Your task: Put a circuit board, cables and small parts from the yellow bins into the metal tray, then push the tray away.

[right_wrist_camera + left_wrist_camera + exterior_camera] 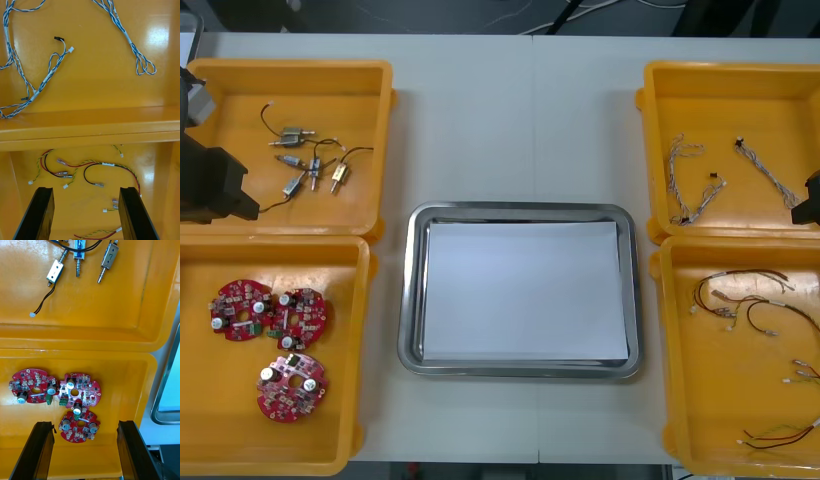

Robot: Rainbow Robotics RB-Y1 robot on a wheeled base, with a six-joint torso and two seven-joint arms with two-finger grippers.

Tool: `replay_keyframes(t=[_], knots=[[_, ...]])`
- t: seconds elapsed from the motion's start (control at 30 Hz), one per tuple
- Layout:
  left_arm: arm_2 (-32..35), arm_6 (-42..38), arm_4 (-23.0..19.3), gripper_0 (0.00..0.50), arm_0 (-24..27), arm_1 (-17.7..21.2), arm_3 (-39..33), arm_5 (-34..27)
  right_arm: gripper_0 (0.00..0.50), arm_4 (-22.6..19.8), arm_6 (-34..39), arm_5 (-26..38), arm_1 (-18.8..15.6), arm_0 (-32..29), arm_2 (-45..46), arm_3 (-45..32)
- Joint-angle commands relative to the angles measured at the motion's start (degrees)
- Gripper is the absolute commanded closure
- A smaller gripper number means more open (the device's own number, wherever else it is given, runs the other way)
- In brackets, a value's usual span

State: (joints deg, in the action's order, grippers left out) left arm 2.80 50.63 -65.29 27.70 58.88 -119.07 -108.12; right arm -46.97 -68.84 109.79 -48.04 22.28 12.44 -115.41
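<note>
The metal tray (409, 290), white inside, lies at the table's middle with nothing in it. Three round red circuit boards (290, 385) (77, 390) rest in the near left yellow bin (340, 420). My left gripper (84, 427) hangs open above that bin, the nearest board just beyond its fingertips. Small metal parts (310, 165) (55, 270) lie in the far left bin. Above the near right bin (680, 380) my right gripper (85, 192) is open over red, yellow and black cables (93, 170) (750, 300). Twisted blue and white cables (695, 180) (45, 80) lie in the far right bin.
Both arms show as black shapes at the table's sides, the left arm (210, 185) over the far left bin and the right arm (810, 200) at the right edge. A raised orange wall (90, 129) divides the two right bins. Bare table surrounds the tray.
</note>
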Motion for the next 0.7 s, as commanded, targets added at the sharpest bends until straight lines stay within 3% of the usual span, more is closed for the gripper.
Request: replay_keyframes(t=[0.03, 0.7], knots=[[1.94, 3.51, 0.51, 0.0, -1.07, -0.08, -0.9, -0.42, 0.0, -0.31, 2.31, 0.21, -2.24, -0.49, 1.8, -1.75], [1.94, 3.51, 0.51, 0.0, -1.07, -0.08, -0.9, -0.42, 0.0, -0.31, 2.31, 0.21, -2.24, -0.49, 1.8, -1.75]])
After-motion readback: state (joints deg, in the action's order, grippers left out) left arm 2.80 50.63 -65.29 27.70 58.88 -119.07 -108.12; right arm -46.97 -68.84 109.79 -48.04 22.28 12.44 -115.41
